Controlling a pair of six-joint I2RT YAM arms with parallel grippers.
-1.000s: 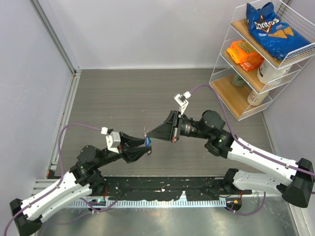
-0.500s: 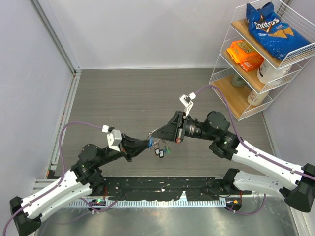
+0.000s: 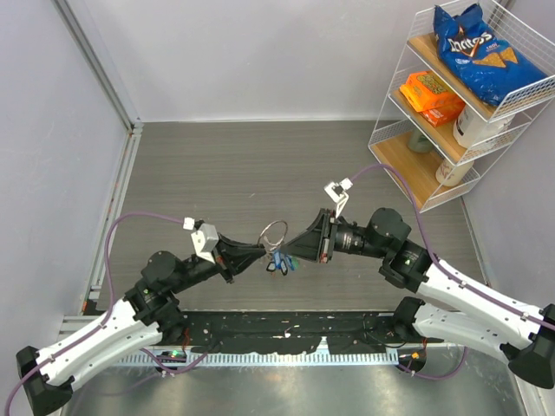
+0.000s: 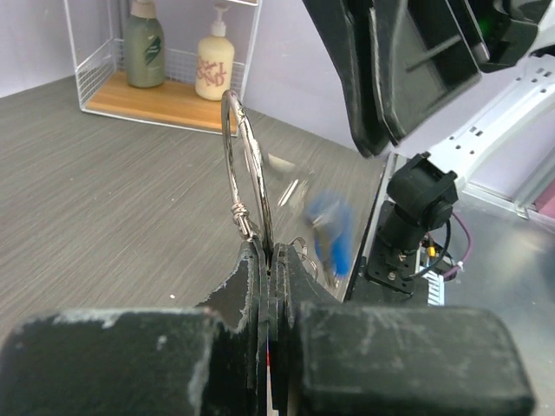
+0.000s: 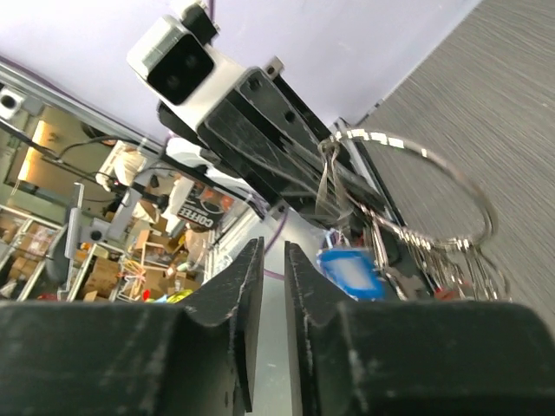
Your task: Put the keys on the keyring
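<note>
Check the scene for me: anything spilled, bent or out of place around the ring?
Nothing stands out. The thin silver wire keyring stands upright, pinched in the left gripper, with the coloured-head keys dangling below it. The right gripper sits close beside, holding nothing visible.
</note>
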